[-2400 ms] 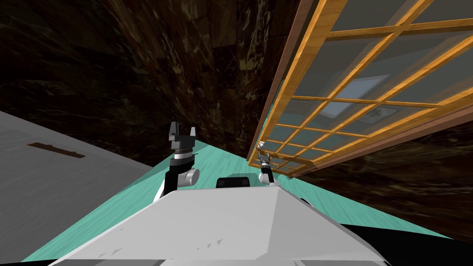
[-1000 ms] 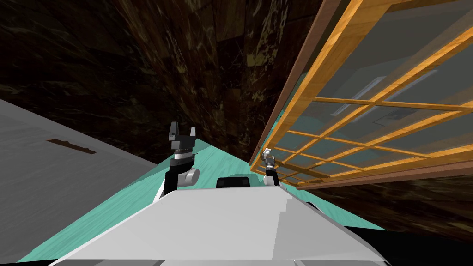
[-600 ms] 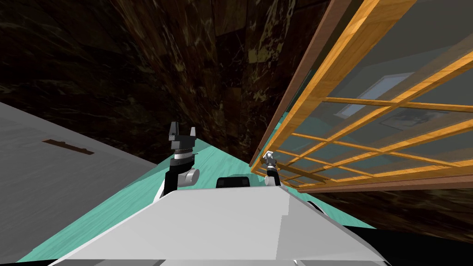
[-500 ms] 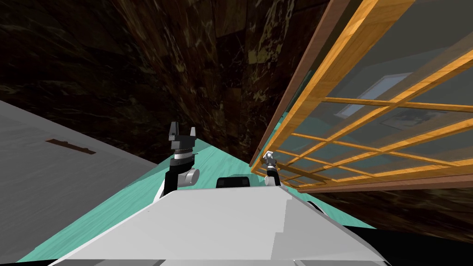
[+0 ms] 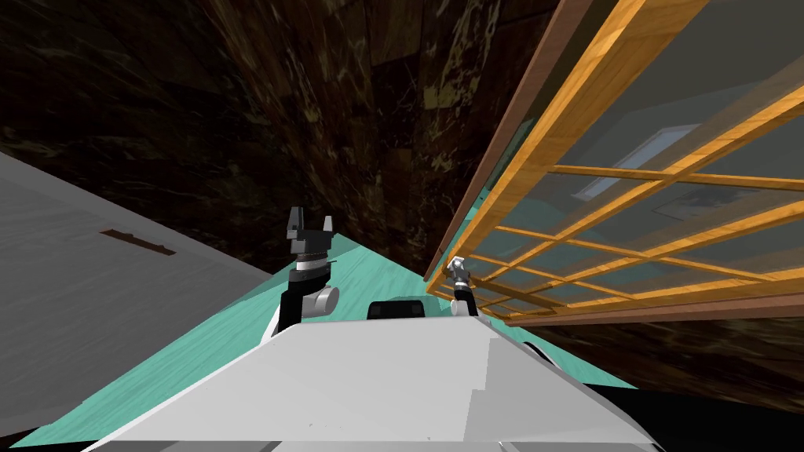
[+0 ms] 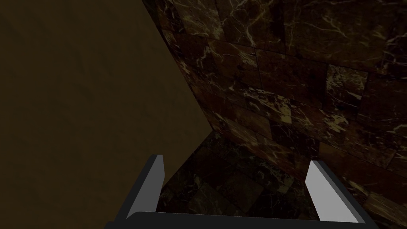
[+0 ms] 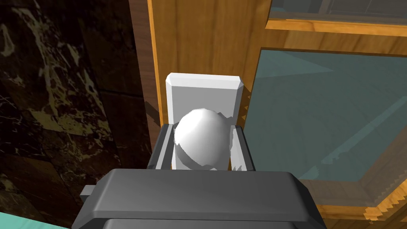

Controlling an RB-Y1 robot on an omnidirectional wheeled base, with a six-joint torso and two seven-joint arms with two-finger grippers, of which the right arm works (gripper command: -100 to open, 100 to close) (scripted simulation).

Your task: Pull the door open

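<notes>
White, one knob (image 7: pixel 202 145) inside right gripper (image 7: pixel 202 127) jaws

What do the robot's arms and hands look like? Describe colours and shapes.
The left hand and right hand are alike: a dark grey box bearing two thin, light grey, blade-like fingers. The left forearm is black with a pale grey ring and a rounded grey joint.
</notes>
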